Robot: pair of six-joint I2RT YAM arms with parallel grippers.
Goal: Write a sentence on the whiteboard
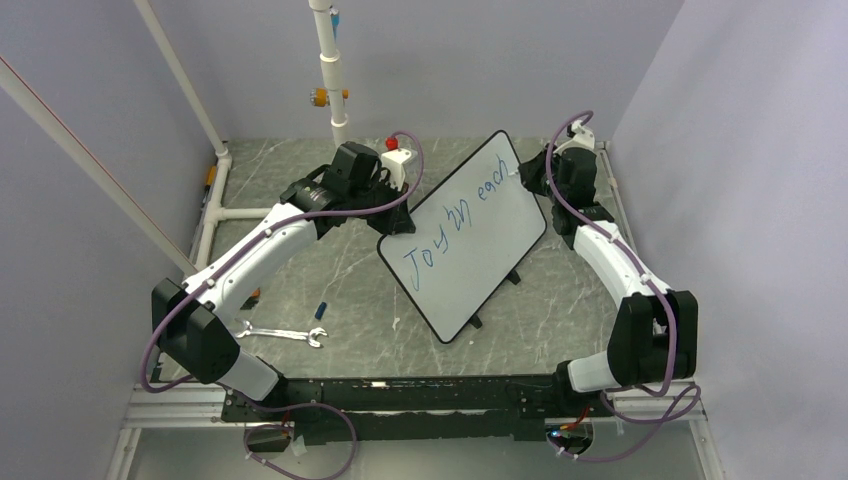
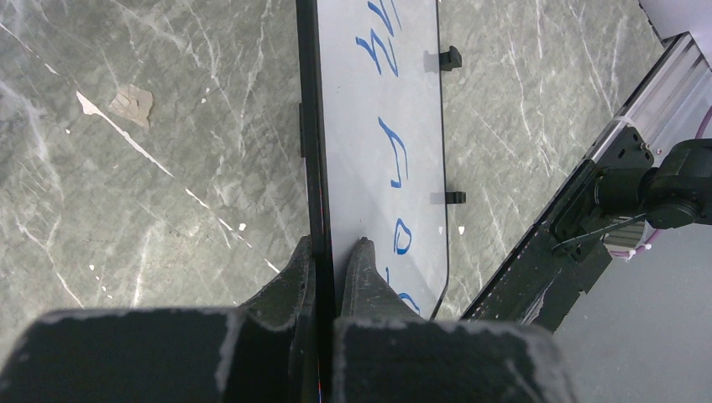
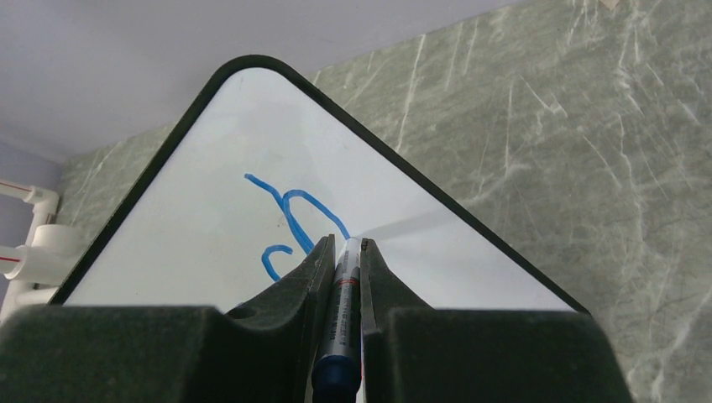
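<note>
on board (image 1: 470, 285): writing (image 1: 452, 228) reads "joy in each"
left gripper (image 2: 334, 248): clamps board edge; hold it steady
right gripper (image 3: 346, 243): pinches marker (image 3: 342, 290); press lightly, keep letters even

Soft even light, weak shadows, mild sheen on the whiteboard (image 1: 480, 262).

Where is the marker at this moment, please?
In the right wrist view, the marker sits clamped in the right gripper, its tip at the whiteboard beside the blue writing.
</note>
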